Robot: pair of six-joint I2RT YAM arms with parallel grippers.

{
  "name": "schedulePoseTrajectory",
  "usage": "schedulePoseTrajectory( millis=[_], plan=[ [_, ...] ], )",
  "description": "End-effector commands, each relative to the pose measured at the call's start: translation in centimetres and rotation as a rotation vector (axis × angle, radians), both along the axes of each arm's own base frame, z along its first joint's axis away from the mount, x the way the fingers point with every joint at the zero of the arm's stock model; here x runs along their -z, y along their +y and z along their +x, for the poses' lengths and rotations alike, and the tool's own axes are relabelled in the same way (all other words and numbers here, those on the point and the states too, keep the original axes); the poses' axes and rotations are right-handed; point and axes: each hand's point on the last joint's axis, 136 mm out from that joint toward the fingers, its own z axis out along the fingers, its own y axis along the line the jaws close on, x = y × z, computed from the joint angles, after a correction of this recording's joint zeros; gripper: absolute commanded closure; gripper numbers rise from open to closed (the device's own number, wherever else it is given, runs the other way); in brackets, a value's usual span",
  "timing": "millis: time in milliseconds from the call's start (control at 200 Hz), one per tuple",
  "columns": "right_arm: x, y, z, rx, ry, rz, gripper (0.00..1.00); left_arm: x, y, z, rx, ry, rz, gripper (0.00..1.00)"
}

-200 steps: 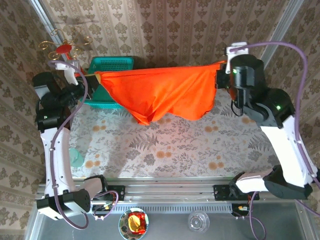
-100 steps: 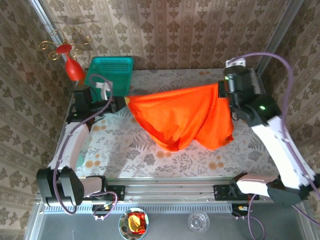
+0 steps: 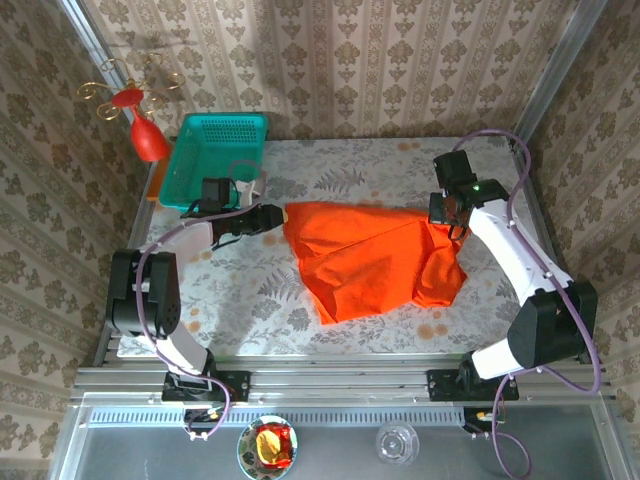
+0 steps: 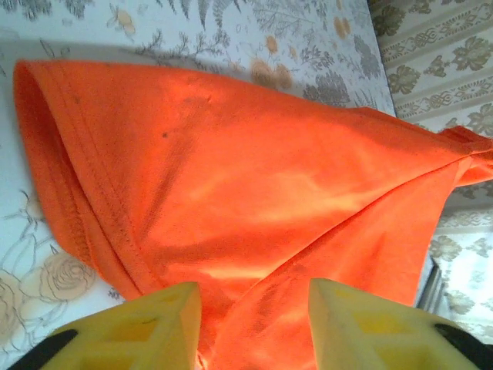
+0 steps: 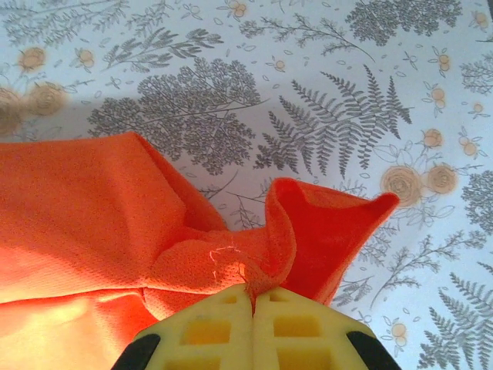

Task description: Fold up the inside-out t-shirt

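**Lowered to the table, let go on the left**

Brought the inside-out t-shirt down onto the floral table. Had held it a second before as a taut span in mid-air, up by the teal basket. Left it lying rumpled and partly doubled over around mid-table, apart from the basket and well apart from the red ornament past the far-left corner. Swung both arms low and inward compared with the earlier pictures.

Parted the left gripper at the shirt's left tip, after gripping that corner half a second before. From the left wrist, showed its yellow fingers standing apart, with orange cloth running into the gap between them. Could not tell whether either pad touched the cloth. Showed a hemmed opening at the left of that view, flat on the table.

Kept the right gripper clenched on the shirt's right edge. From the right wrist, showed both pads pressed together on a small pucker of fabric, with a folded flap standing up just beyond.
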Motion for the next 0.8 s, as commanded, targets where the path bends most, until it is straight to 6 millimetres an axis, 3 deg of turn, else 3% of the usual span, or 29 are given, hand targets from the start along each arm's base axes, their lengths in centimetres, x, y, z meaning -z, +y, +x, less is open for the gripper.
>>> schedulePoseTrajectory(
  millis=[0, 225, 345, 545, 795],
  plan=[
    [-0.8, 0.4, 0.0, 0.005, -0.04, 0.058, 1.0, -0.8, 0.2, -0.3, -0.024, -0.067, 0.027, 0.54],
    [-0.2, 0.8, -0.2, -0.002, -0.025, 0.079, 1.0, 2.6, -1.2, -5.2, -0.024, -0.01, 0.066, 0.53],
    [0.2, 0.9, -0.2, -0.005, -0.015, 0.084, 1.0, 4.4, -1.9, -6.8, -0.024, 0.017, 0.054, 0.52],
    [0.2, 1.4, -0.2, -0.013, -0.015, 0.11, 1.0, 6.3, -3.4, -7.2, 0.018, 0.057, 0.059, 0.54],
    [0.1, 1.7, -0.4, -0.013, -0.018, 0.137, 1.0, 6.8, -5.1, -6.3, 0.056, 0.067, 0.063, 0.61]
  ],
)
